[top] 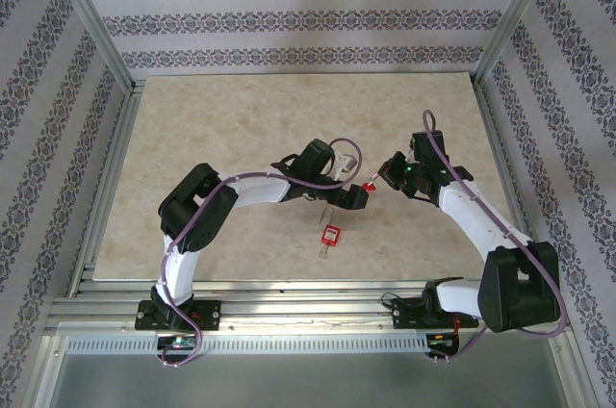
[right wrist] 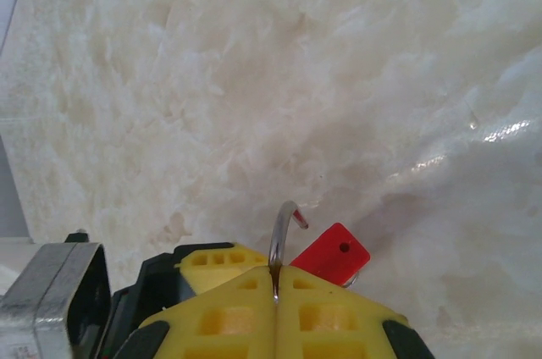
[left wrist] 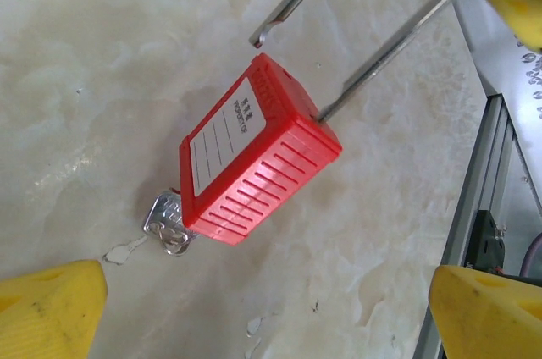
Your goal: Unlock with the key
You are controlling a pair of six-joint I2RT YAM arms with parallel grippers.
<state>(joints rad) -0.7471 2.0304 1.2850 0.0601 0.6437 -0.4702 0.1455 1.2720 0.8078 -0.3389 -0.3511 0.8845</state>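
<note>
A red padlock [left wrist: 254, 156] with a white label hangs over the marble table [left wrist: 102, 54] by its long silver shackle [left wrist: 381, 46], whose free end is out of the body. My right gripper [right wrist: 275, 273] is shut on the shackle's bend, with the padlock's top [right wrist: 334, 253] below it. A silver key [left wrist: 169, 223] with a ring pokes out at the padlock's lower end. My left gripper [left wrist: 271, 317] is open, its yellow fingers [left wrist: 51, 308] wide apart on the near side of the padlock and touching nothing. In the top view, both grippers [top: 354, 196] [top: 383, 177] meet at the padlock [top: 369, 187].
A second red padlock [top: 331, 235] lies flat on the table near the front, with a small pale piece [top: 322, 252] just below it. The table's aluminium rail [left wrist: 474, 173] runs close by. The marble is bare at the back and left.
</note>
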